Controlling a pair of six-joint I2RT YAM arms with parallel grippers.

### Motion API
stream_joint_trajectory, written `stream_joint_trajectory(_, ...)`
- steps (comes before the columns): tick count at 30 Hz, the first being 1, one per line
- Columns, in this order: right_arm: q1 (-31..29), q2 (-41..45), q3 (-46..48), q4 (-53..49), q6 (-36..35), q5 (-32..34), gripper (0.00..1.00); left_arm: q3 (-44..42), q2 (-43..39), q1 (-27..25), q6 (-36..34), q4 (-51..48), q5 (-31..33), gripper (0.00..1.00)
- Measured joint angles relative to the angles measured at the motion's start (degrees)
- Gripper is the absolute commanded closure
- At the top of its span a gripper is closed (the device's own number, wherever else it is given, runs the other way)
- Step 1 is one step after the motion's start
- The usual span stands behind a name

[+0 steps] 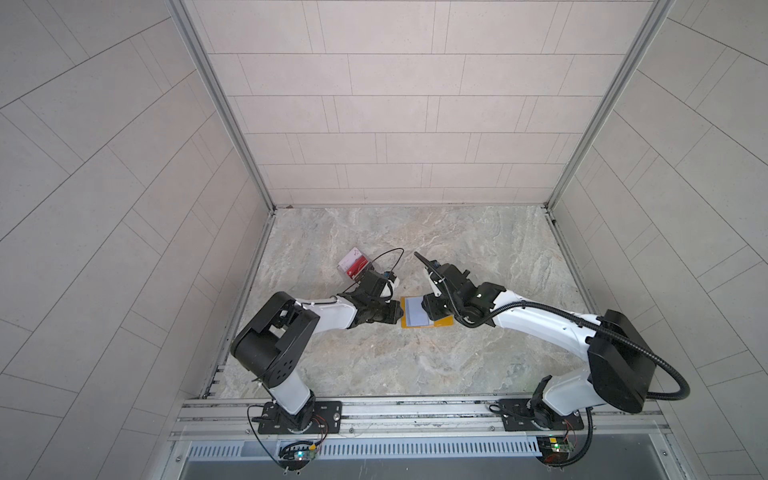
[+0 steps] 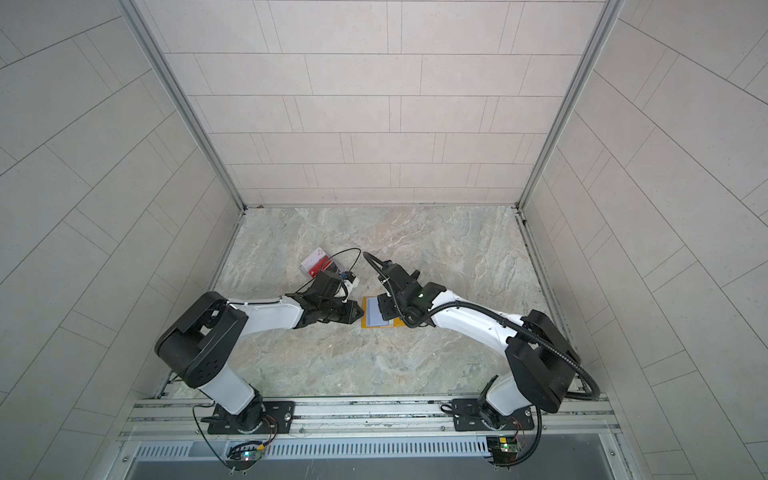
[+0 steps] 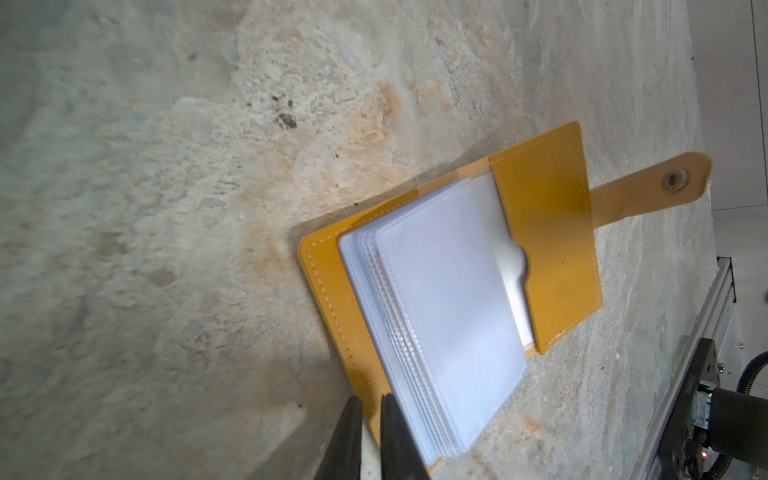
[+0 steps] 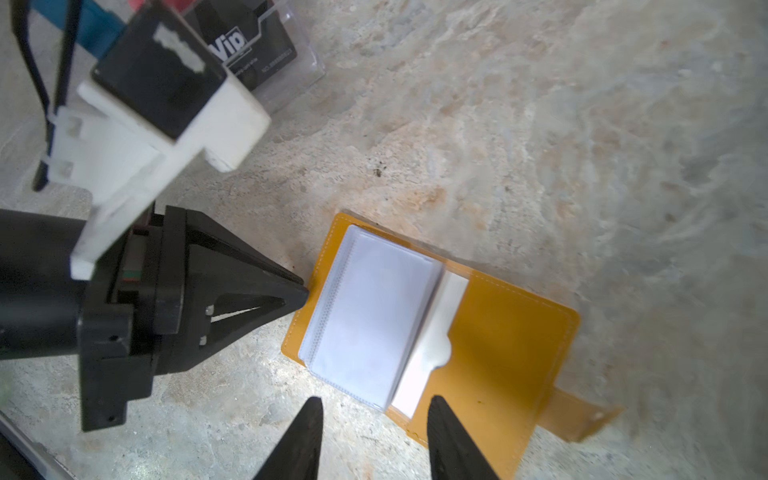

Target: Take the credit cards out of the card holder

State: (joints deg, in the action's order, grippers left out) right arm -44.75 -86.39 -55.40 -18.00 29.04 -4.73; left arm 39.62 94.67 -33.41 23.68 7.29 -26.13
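Two grippers, one job split: the black left gripper (image 4: pixel 305 296) has its tips nipped on the edge of the mustard-yellow booklet-style card holder (image 4: pixel 507 332), probably pinning it open on the marbled stone table (image 4: pixel 540 124). The right gripper (image 4: pixel 375 399) hangs spread over the clear bluish plastic sleeves (image 4: pixel 370 316), likely to fish inside. Only legible print: "Vip" on a black credit card (image 4: pixel 257 45) parked in the clear plastic box (image 4: pixel 307 70).

I have the card holder (image 1: pixel 417 319) lying open on the table (image 1: pixel 415 365), between my left gripper (image 4: pixel 305 295) at its left edge and my right gripper (image 4: pixel 374 404) over its right half. Behind and to the left stands a box (image 1: pixel 348 270), with credit cards (image 1: pixel 357 263) apparently inside.
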Motion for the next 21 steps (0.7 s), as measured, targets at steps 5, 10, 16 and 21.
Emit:
stream_joint_trajectory(5, -2.14, -6.49, -2.43, 1.73, 0.04, -0.11, 0.44, -0.44, 0.00, 0.00, 0.22, 0.63, -0.09, 0.83)
stream_joint_trajectory(10, -2.99, -10.43, -3.98, 3.34, 0.02, 0.37, 0.44, -0.68, 0.00, 0.00, 0.48, 1.11, -0.46, 0.81)
stream_joint_trajectory(16, -2.95, -13.38, -4.55, 4.42, 0.02, 1.73, 0.44, -0.96, 0.00, 0.00, 0.48, 1.46, -0.63, 0.81)
stream_joint_trajectory(21, -3.21, -15.56, -4.61, 4.66, 0.00, 2.60, 0.45, -1.31, 0.00, 0.00, 0.46, 1.49, -0.66, 0.81)
